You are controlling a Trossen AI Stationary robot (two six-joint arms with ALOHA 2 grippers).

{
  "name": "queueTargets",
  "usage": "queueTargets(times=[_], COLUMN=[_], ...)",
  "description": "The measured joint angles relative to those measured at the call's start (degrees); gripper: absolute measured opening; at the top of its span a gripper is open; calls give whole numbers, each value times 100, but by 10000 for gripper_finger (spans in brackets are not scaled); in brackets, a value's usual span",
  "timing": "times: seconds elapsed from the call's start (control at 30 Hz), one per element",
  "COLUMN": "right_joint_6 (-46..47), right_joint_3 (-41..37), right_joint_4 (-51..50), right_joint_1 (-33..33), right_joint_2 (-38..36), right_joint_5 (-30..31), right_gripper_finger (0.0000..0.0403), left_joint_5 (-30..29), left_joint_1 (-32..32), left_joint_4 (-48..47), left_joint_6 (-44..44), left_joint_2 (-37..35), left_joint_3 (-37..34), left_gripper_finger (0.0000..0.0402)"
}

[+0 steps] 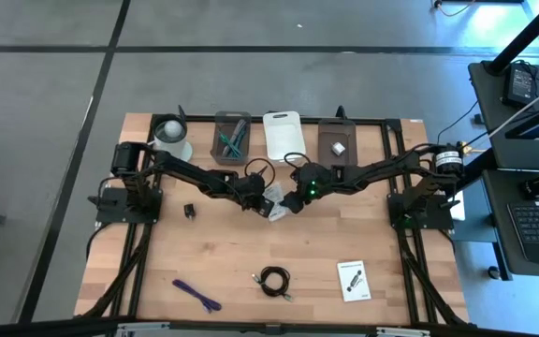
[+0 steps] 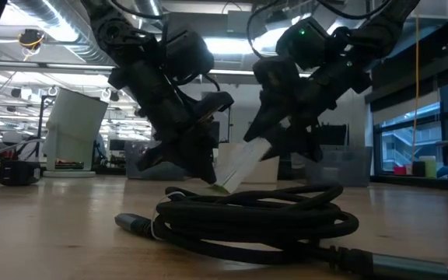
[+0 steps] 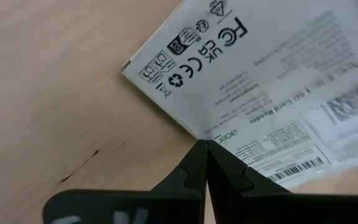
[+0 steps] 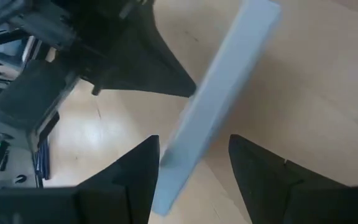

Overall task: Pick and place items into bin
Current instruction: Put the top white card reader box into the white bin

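Meeting over the middle of the wooden surface [image 1: 204, 262], the two arms share one white printed card [image 1: 275, 201]: the left pincer [image 3: 205, 144] has its fingers pressed together partway along the card's edge, while the right pincer [image 4: 191, 152] stands with its fingers apart on either side of the card's raised edge, not yet clamped. The card is tilted, one edge low at the surface and the other lifted. The risk from here, as it appears, is a failed handover: the left grip is only on an edge, so the card could pivot or slide free before the right fingers close, or buckle if both arms pull at once (the two pincers are also near enough to knock each other). Along the far edge sit three bins: a grey bin [image 1: 233, 138] holding teal stick-like tools [image 1: 235, 140], a white bin [image 1: 282, 134] that looks bare, and a dark bin [image 1: 339, 142] with a small whitish piece [image 1: 340, 148]. Left out on the surface are a second card [image 1: 352, 279], a coiled black cable [image 1: 274, 279], a purple stick [image 1: 196, 295] and a tiny black block [image 1: 189, 211].
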Motion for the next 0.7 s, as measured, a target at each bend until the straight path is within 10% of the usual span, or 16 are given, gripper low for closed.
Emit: queueTargets(times=[0.43, 0.7], right_joint_6=[20, -313], right_joint_3=[2, -2], right_joint_4=[61, -127], right_joint_1=[45, -6], right_joint_2=[130, -87], right_joint_5=[3, -39], right_gripper_finger=[42, 38], left_joint_5=[108, 246], left_joint_1=[11, 17], left_joint_4=[235, 410], left_joint_6=[-14, 112], left_joint_2=[-14, -139], left_joint_3=[0, 0], left_gripper_finger=[3, 3])
